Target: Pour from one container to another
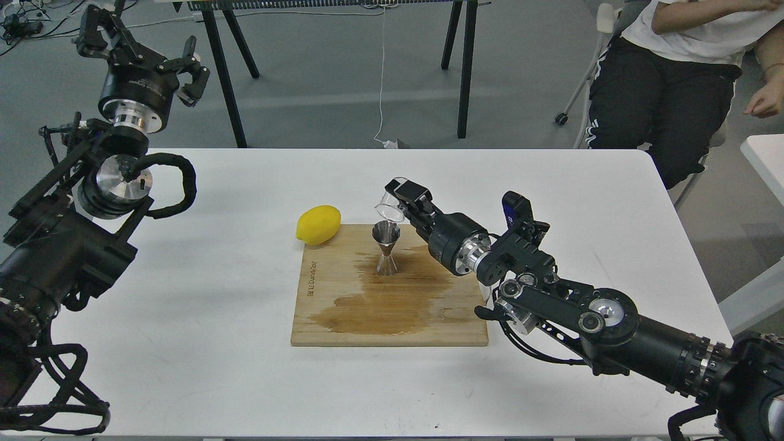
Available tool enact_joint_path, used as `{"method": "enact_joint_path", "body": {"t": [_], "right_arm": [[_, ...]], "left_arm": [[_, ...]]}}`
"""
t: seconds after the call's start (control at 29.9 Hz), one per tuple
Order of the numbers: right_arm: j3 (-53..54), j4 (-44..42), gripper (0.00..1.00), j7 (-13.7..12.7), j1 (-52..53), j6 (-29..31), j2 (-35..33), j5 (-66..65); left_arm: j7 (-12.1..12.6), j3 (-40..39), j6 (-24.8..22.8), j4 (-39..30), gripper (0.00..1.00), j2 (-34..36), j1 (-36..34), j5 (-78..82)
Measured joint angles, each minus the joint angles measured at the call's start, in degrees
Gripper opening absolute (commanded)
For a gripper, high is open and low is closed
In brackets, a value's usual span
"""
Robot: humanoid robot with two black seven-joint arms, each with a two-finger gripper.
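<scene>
Head view: our right gripper (pixel 401 195) grasps the tilted glass cup (pixel 390 206), its lip just above the upright jigger (pixel 386 247) on the wet cutting board (pixel 343 318). Our left gripper (pixel 144 46), fingers spread, hangs well apart.

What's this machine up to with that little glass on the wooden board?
The right tool holds a small clear glass cup, tipped over a shiny metal jigger standing on the wooden board, which has a wet stain. A lemon lies at the board's far left corner. The left tool hangs open, away from everything.
</scene>
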Motion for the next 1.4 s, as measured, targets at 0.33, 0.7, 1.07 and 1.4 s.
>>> {"method": "enact_joint_path", "body": {"t": [0.33, 0.7, 1.07, 1.4], "right_arm": [[-0.18, -0.83, 0.36, 0.88, 0.27, -0.08, 0.01, -5.04], [-5.11, -0.88, 0.36, 4.86, 0.89, -0.97, 0.01, -9.86], [-6.22, -1.6, 0.36, 7.83, 1.15, -2.65, -0.23, -16.72], [-6.31, -3.33, 0.36, 13.33, 0.98, -3.58, -2.8, -24.45]], "left_arm": [[-0.05, -0.02, -0.13, 0.08, 1.0, 0.02, 0.32, 0.0], [-0.41, -0.02, -0.18, 0.02, 1.0, 0.02, 0.43, 0.0], [-0.44, -0.02, -0.09, -0.01, 1.0, 0.18, 0.43, 0.0], [-0.44, -0.02, 0.0, 0.0, 1.0, 0.45, 0.44, 0.0]]}}
